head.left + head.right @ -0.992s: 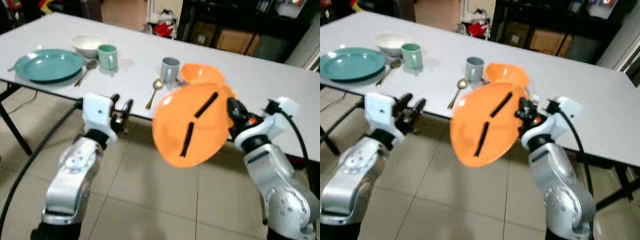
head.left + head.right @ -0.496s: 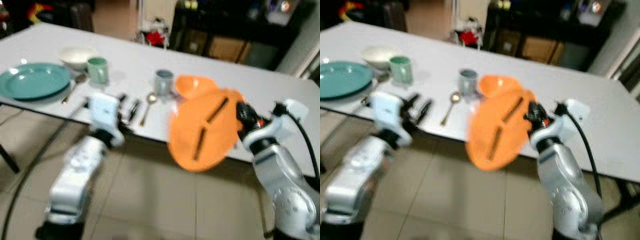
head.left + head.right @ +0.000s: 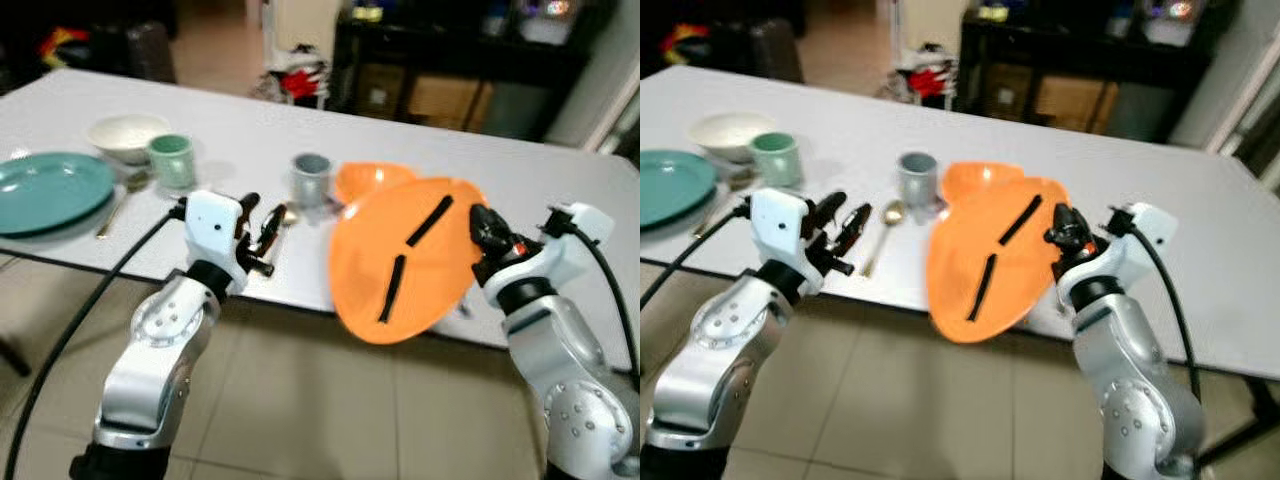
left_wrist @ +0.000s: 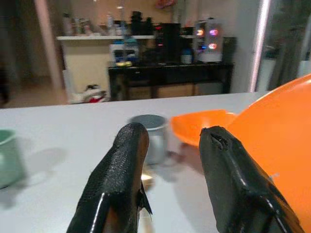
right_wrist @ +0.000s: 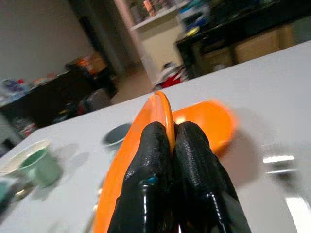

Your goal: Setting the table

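My right gripper [image 3: 480, 226] is shut on the rim of an orange plate [image 3: 400, 262], which it holds tilted on edge over the near edge of the white table [image 3: 250, 130]. The plate [image 5: 127, 160] runs between the pinched fingers [image 5: 160, 179] in the right wrist view. Behind it on the table sits an orange bowl [image 3: 368, 180], with a grey cup [image 3: 311, 176] and a spoon [image 3: 885, 218] to its left. My left gripper [image 3: 258, 222] hangs open by the table's near edge, holding nothing, its fingers [image 4: 121, 170] pointing toward the grey cup [image 4: 151, 133].
At the far left of the table lie a teal plate [image 3: 45, 190], a white bowl [image 3: 124, 134], a green cup [image 3: 171, 160] and a second spoon [image 3: 122, 190]. Dark shelving [image 3: 450, 60] stands behind the table. Tiled floor [image 3: 300, 400] lies below me.
The camera view has shifted as I moved. The orange plate has moved farther in over the table, still pinched in my right gripper. My left gripper stays open.
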{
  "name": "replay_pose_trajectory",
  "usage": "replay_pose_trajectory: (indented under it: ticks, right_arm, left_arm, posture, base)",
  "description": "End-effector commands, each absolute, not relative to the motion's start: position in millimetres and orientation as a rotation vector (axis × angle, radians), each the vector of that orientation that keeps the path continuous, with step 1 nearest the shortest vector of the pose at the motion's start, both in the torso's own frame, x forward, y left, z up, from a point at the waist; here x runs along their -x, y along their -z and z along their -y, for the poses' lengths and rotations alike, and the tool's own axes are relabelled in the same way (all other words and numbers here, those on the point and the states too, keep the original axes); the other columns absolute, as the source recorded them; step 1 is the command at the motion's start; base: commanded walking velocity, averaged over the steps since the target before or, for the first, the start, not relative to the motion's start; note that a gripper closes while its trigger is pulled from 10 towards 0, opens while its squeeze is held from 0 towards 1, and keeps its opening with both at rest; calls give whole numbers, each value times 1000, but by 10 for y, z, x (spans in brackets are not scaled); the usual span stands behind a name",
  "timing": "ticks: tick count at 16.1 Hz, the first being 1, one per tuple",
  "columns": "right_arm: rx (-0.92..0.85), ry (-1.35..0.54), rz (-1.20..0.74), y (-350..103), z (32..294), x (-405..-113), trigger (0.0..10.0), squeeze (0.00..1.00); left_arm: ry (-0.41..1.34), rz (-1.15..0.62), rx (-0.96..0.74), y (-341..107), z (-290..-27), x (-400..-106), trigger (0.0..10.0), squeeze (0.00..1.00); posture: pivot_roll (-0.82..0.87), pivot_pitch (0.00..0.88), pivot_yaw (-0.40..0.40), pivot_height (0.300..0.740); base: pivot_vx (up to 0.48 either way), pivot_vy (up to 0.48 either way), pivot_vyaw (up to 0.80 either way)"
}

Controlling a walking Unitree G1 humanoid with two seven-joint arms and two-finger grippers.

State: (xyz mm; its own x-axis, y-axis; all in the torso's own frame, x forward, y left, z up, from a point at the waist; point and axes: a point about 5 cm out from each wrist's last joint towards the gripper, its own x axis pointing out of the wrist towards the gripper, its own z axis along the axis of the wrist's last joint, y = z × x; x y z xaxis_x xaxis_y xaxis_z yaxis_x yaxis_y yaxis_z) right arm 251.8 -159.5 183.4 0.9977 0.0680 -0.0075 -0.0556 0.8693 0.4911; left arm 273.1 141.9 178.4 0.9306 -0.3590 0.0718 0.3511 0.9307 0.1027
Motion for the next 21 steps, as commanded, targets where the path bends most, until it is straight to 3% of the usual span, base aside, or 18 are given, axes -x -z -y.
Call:
replay_pose_trajectory:
  ticks: [1,5,9,13,21]
  right_arm:
    - [-519,-99,29,-1955,1569,-2513,10000,0]
    - [-597,-94,27,-1944,1603,-2517,10000,0]
    - [-750,-58,-6,-1847,1656,-2496,10000,0]
    - [-791,-60,-109,-1710,1643,-2495,10000,0]
    - [-864,5,-263,-1467,1686,-2522,10000,0]
  left_arm:
    - [368,92,-92,-1802,-1415,-2739,10000,0]
    - [413,90,-82,-1799,-1361,-2719,10000,0]
    - [589,77,-70,-1840,-1384,-2624,10000,0]
    - [776,-31,-132,-1715,-1403,-2488,10000,0]
    - [867,-65,-163,-1735,-1388,-2434,10000,0]
  posture:
    - [14,0,-86,740]
    - [3,0,-86,740]
    - [7,0,-77,740]
    - [8,0,-78,740]
    - [23,0,-77,740]
  base:
    - [304,0,0]
    - [68,0,0]
    - [0,0,0]
    - [0,0,0]
    - [0,0,0]
